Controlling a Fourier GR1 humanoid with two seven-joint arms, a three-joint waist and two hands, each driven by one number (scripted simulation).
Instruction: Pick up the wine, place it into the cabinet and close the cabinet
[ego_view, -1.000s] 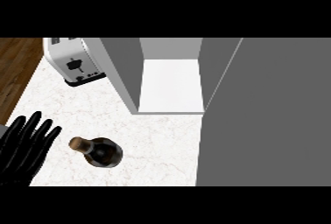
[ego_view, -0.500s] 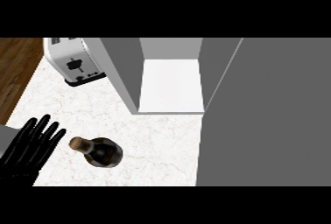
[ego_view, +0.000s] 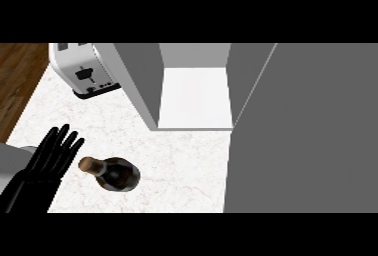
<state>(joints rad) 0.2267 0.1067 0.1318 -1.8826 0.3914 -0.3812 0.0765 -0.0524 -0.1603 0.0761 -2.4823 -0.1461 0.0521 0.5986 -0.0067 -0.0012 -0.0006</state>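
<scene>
While the left hand (ego_view: 46, 162) sits flat with fingers straight and spread, holding nothing, the wine (ego_view: 114, 173) stands on the bench (ego_view: 177, 155) just beside its fingertips, cork end nearest, below the open cabinet (ego_view: 193, 97).

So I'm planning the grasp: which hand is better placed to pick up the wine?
Left. The left hand is open right beside the wine bottle, fingers by its cork. The right hand isn't in view.
</scene>
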